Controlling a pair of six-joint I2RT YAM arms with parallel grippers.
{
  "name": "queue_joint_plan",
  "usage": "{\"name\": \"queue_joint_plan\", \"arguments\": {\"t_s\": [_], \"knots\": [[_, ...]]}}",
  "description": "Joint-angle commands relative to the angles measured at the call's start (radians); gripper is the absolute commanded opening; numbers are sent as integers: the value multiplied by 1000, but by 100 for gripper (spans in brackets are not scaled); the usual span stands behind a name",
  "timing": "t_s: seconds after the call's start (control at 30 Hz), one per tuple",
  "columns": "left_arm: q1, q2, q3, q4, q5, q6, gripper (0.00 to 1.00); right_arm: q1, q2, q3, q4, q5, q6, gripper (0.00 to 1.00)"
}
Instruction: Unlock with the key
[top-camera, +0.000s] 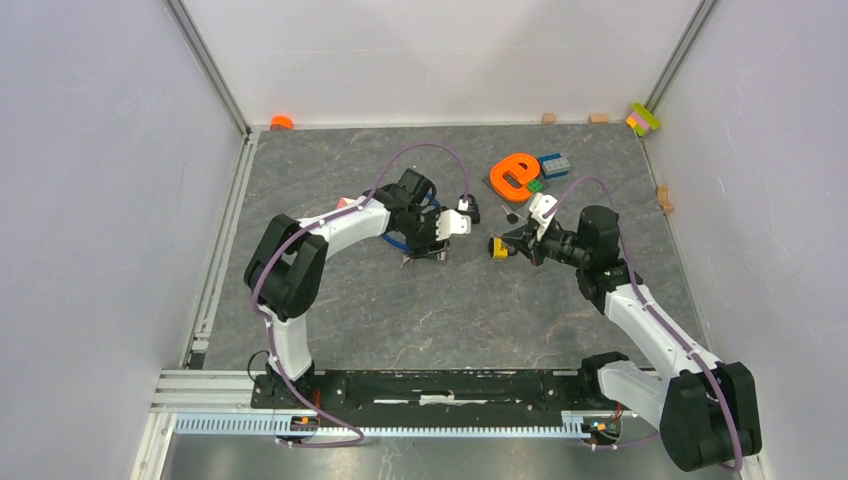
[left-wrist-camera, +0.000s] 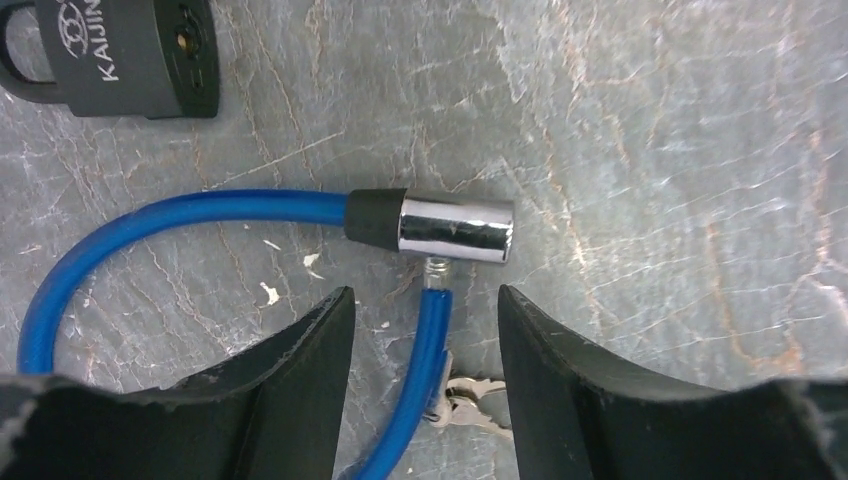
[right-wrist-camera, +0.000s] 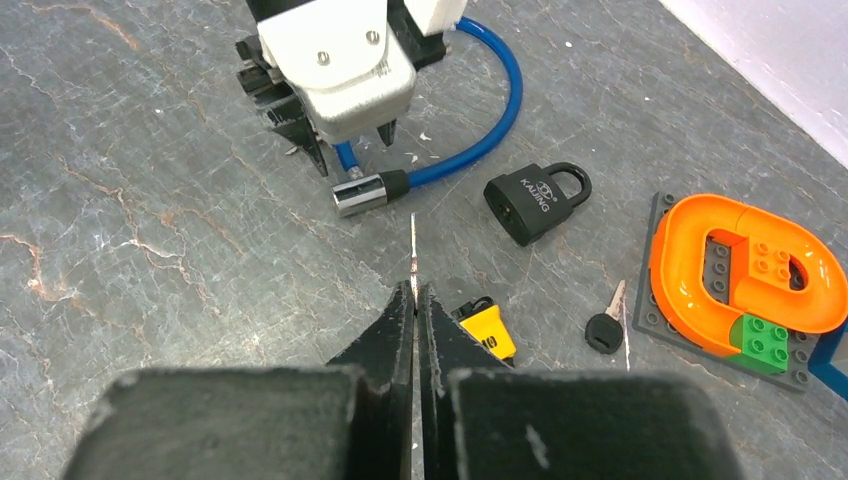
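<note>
One key gripped, nothing unlocked yet.
The thin silver key (right-wrist-camera: 413, 250) is at frame centre, clenched in the right gripper (right-wrist-camera: 413, 292), and aims up at the chrome cylinder (right-wrist-camera: 360, 193) of the blue cable lock (right-wrist-camera: 500, 110), uninserted. The left gripper (left-wrist-camera: 425, 297) straddles the cable, jaws apart, grasping nothing. A black padlock (right-wrist-camera: 535, 205) lies to the right.

Glossy chrome barrel (left-wrist-camera: 457, 227), smooth blue plastic cable (left-wrist-camera: 180, 212)
</note>
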Motion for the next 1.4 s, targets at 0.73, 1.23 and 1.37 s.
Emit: {"name": "queue_joint_plan", "arguments": {"t_s": [0.73,1.23,1.37], "knots": [[-27,-16,155,-224,-82,50,2,-15,-59,19,-19,-14,-50,0],[-26,76,556,-871,68,-131,2,51,-119,99,-279,30,-343,0],[-27,111,589,-919,117,-177,2,153,-132,107,-314,156,-447,0]]}}
